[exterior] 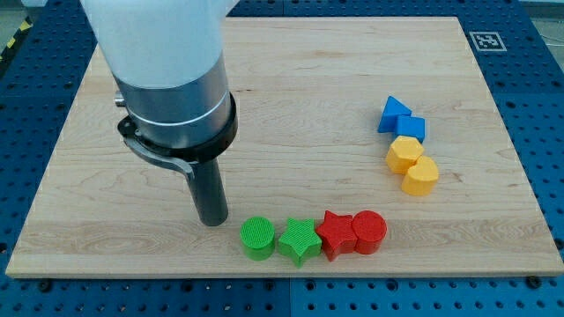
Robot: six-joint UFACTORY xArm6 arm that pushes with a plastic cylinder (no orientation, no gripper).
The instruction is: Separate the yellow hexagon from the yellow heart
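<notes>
The yellow hexagon point(404, 153) lies at the view's right, touching the yellow heart point(421, 176) just below and right of it. My tip point(212, 220) rests on the board at the lower middle-left, far to the left of both yellow blocks and just left of the green cylinder point(258, 239). The rod hangs from the large white and black arm body filling the view's upper left.
A blue triangle point(393, 114) and a blue cube point(412, 129) sit right above the yellow hexagon, touching it. A row along the bottom holds the green cylinder, a green star point(299, 241), a red star point(335, 234) and a red cylinder point(369, 232). The wooden board point(308, 79) ends near them.
</notes>
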